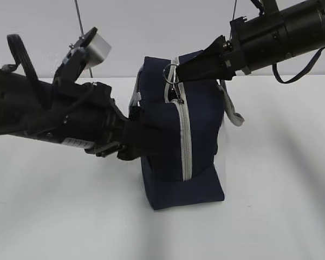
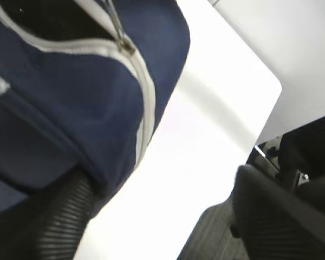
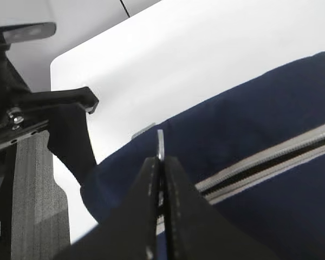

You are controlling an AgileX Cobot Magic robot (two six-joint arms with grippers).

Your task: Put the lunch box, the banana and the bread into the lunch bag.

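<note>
The navy lunch bag (image 1: 197,135) stands on end mid-table, its grey zipper (image 1: 185,141) running down the front. My right gripper (image 1: 176,73) comes in from the upper right and is shut on the metal ring pull (image 3: 160,145) at the bag's top. My left gripper (image 1: 135,129) is against the bag's left side. In the left wrist view it (image 2: 168,216) stands wide open, with one finger (image 2: 54,222) touching the bag's (image 2: 70,108) fabric and nothing between the jaws. The zipper (image 3: 271,160) shows a dark gap. The lunch box, the banana and the bread are out of view.
The bag rests on a white table (image 1: 271,206). A grey webbing handle (image 1: 232,111) hangs off the bag's right side. The table's corner (image 2: 271,81) and dark floor (image 2: 216,233) lie beyond my left gripper.
</note>
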